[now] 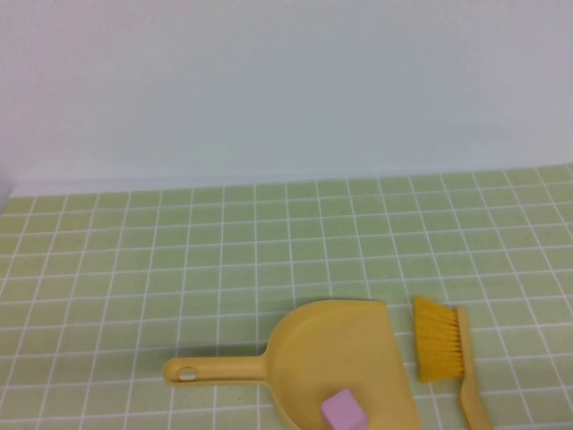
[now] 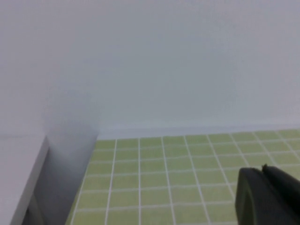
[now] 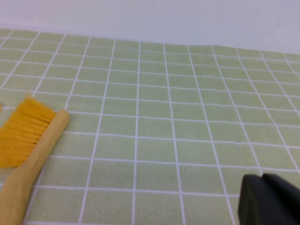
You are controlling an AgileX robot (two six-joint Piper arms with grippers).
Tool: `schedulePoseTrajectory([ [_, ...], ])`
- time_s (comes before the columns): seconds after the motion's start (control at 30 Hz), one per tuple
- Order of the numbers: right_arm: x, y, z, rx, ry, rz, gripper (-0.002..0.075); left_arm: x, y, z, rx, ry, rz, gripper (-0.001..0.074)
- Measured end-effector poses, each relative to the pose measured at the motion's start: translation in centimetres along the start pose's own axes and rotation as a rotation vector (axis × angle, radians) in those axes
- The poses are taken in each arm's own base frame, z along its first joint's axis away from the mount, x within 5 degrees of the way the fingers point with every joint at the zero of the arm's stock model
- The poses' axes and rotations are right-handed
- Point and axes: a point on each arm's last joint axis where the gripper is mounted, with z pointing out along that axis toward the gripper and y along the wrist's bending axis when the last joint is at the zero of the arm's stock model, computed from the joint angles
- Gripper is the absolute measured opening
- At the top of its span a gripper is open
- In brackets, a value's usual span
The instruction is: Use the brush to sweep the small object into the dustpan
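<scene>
Pink, the one cube (image 1: pixel 344 411) sits inside the single dustpan (image 1: pixel 309 349) at the near edge, its handle pointing left. Just right lies one brush (image 1: pixel 440 342), bristles leftward, apart from the pan. Green tiled table (image 1: pixel 179 260) stretches to a white wall (image 1: pixel 269 81). Left gripper (image 2: pixel 269 197) and right gripper (image 3: pixel 269 199) show only dark edges; their fingers are shut.
</scene>
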Motion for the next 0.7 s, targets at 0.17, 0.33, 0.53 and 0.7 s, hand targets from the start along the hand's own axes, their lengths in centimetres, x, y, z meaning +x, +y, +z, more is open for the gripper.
schedulePoseTrajectory([
  [0.17, 0.0, 0.0, 0.0, 0.0, 0.0, 0.0, -0.0002, 4.9, 0.2, -0.3, 0.012, -0.01, -0.057, 0.0],
  [0.33, 0.0, 0.0, 0.0, 0.0, 0.0, 0.0, -0.0002, 6.5, 0.2, -1.0, 0.01, 0.046, -0.107, 0.0],
  [0.53, 0.0, 0.0, 0.0, 0.0, 0.0, 0.0, -0.0002, 7.2, 0.2, -1.0, 0.01, 0.111, -0.088, 0.0],
  [0.7, 0.0, 0.0, 0.0, 0.0, 0.0, 0.0, -0.0002, 7.3, 0.1, -1.0, 0.035, 0.12, -0.061, 0.0],
])
